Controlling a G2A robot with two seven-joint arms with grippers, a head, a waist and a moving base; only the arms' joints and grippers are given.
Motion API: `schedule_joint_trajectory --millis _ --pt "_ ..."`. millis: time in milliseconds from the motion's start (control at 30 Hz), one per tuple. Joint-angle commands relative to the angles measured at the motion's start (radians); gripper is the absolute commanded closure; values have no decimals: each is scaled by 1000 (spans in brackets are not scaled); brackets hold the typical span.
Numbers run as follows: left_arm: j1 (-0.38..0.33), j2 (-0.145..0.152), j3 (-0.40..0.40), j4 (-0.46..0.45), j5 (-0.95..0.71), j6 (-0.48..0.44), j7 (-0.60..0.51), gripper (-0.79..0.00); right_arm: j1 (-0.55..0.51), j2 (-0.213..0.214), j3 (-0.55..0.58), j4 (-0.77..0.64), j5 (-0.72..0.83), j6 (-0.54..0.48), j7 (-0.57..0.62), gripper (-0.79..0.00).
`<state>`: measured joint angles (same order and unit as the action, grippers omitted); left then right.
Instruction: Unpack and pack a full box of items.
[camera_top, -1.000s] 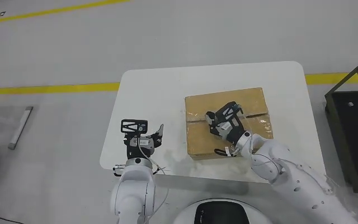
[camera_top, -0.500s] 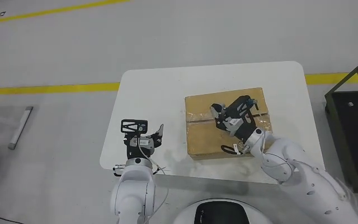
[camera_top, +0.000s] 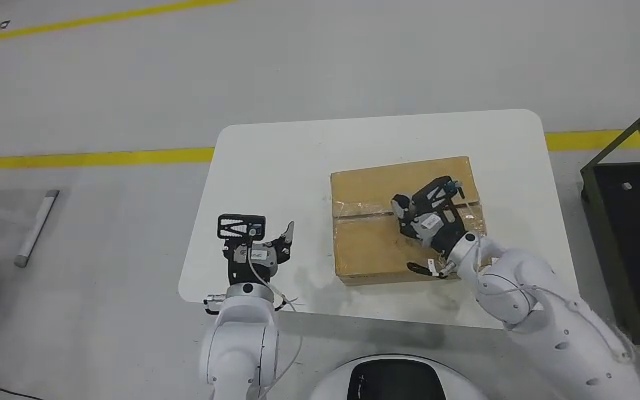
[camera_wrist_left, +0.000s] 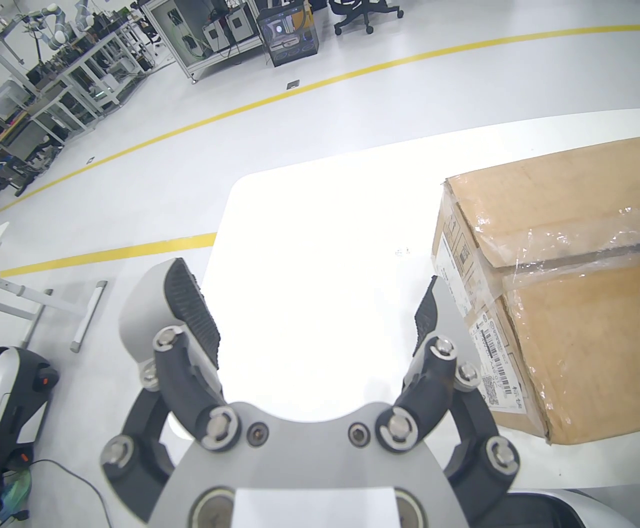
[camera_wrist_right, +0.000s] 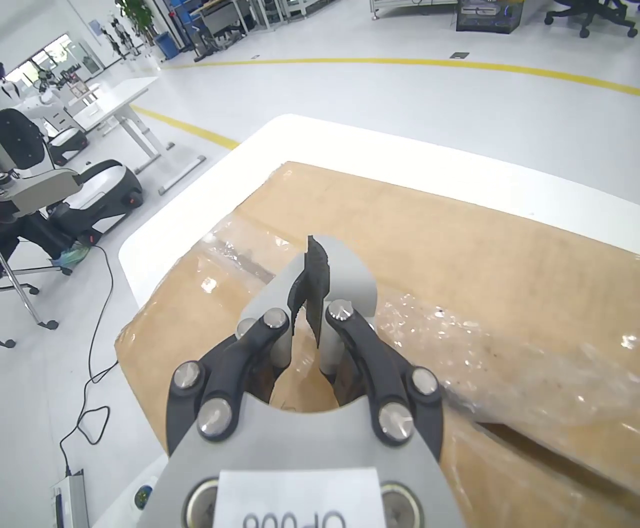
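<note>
Several labels (camera_wrist_left: 492, 360) line the box (camera_wrist_left: 565, 300) beside the parted left gripper (camera_wrist_left: 305, 280); right gripper (camera_wrist_right: 315, 270) closed over tape (camera_wrist_right: 450, 330).

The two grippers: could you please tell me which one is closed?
The right gripper: it is shut, above the taped top of the cardboard box. The left gripper is open, over the white table beside the box.

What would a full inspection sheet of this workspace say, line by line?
Surface: white table, rounded corners.
Job's things: cardboard box, closed, clear tape over its seam, labels on one side.
Clutter: nothing seen.
Pincers: left pincer open, above the table beside the box; right pincer shut, over the taped seam.
Cables: black cable on the floor.
Surroundings: yellow floor line, workbenches, office chairs.
</note>
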<state>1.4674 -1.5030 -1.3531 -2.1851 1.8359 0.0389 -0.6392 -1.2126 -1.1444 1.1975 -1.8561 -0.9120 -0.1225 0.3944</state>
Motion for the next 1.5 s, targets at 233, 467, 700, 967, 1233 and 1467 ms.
schedule_joint_trajectory --millis 233,467,700,967,1233,1467 --pt "-6 0 13 -5 1 9 0 -785 -83 9 215 -100 243 -4 -85 -163" --pt "-9 -1 37 -14 -13 16 -1 -785 -175 33 483 -68 814 -231 141 -785" --pt "-12 -2 48 -14 -21 13 2 -785 -172 56 562 -19 1034 -239 434 -785" --pt "-12 -2 48 -14 -21 13 2 -785 -173 56 561 -19 1037 -237 429 -785" --pt "-12 -2 48 -14 -21 13 2 -785 -124 64 563 25 1033 -99 419 -785" --pt "-5 -1 44 -11 -28 11 21 -785 -10 82 527 116 994 -12 573 -785"
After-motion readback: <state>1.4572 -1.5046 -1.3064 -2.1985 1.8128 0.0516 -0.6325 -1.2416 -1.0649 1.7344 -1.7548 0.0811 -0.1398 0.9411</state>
